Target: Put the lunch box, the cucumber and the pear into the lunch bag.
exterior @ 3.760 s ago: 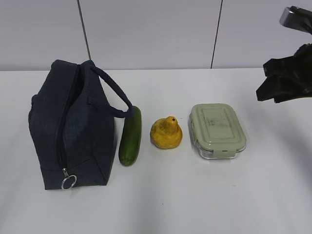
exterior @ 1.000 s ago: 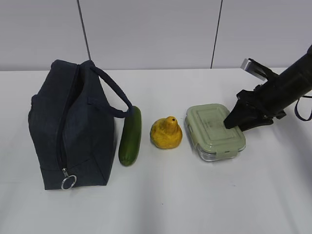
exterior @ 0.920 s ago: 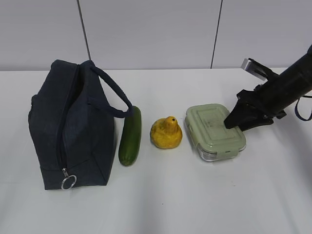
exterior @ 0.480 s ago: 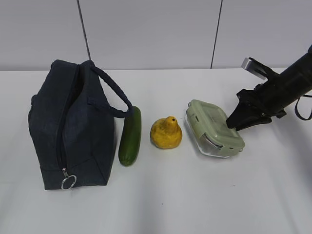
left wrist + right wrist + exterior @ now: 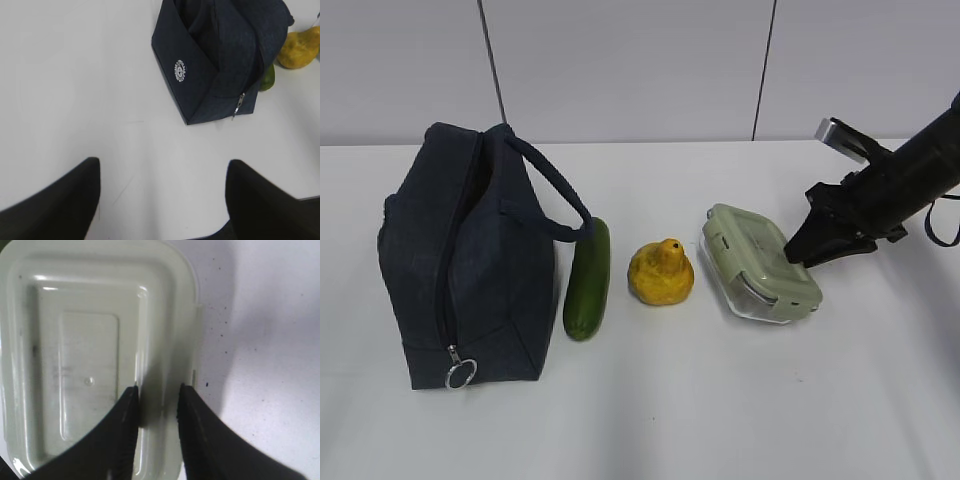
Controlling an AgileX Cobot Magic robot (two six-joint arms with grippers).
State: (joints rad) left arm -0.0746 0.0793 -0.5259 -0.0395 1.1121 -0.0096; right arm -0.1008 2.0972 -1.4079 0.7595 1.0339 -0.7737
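Observation:
The lunch box [image 5: 760, 262] with its sage-green lid sits right of centre, tilted, its left side raised off the table. My right gripper [image 5: 794, 255] is shut on its right rim; in the right wrist view the lid [image 5: 85, 360] fills the frame and my gripper [image 5: 158, 395] clamps the rim. The yellow pear [image 5: 661, 272] stands left of the box. The dark green cucumber [image 5: 588, 279] lies between the pear and the navy lunch bag [image 5: 465, 260], whose zipper is shut with the ring pull at the front. My left gripper [image 5: 162, 172] is open above bare table, short of the bag [image 5: 220, 55].
The white table [image 5: 650, 400] runs to a grey panelled wall behind. The left wrist view also shows the pear [image 5: 302, 47] and the cucumber's tip [image 5: 267, 80] past the bag.
My right gripper came in from the upper right, closed on the lunch box's right rim and tipped it down toward that side, so the box now tilts. The other things have not moved.

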